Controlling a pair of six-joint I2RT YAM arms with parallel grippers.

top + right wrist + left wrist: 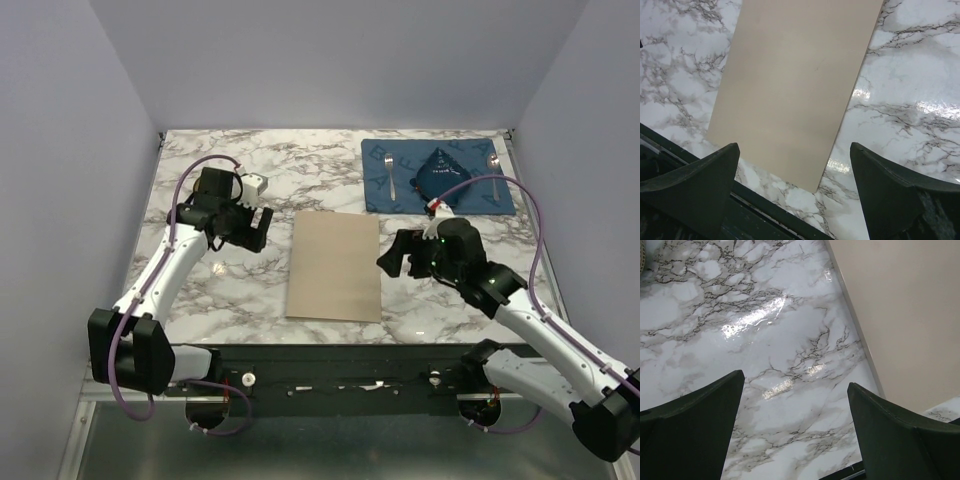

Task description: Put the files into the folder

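folder (334,266) is mid-table, closed and lying flat, long side running 12 to 6. No files showing in any view and no white edge poking out, so they're either inside already or out of shot; can't tell which.

right gripper (794,146) sits just off the folder's 3 o'clock edge, fingers wide apart, nothing in them. left gripper (795,380) is at 9 o'clock, further off over bare marble table (200,310), also spread wide and empty.

My read: the step is backing off from a closed folder. To do it clean:
- lift the right arm straight up before swinging out, so a fingertip doesn't hook the top leaf and flip it
- don't sweep toward 1 o'clock, where the blue placemat (437,178) with fork (391,175) and spoon (494,172) sits
- check the cover stays flat
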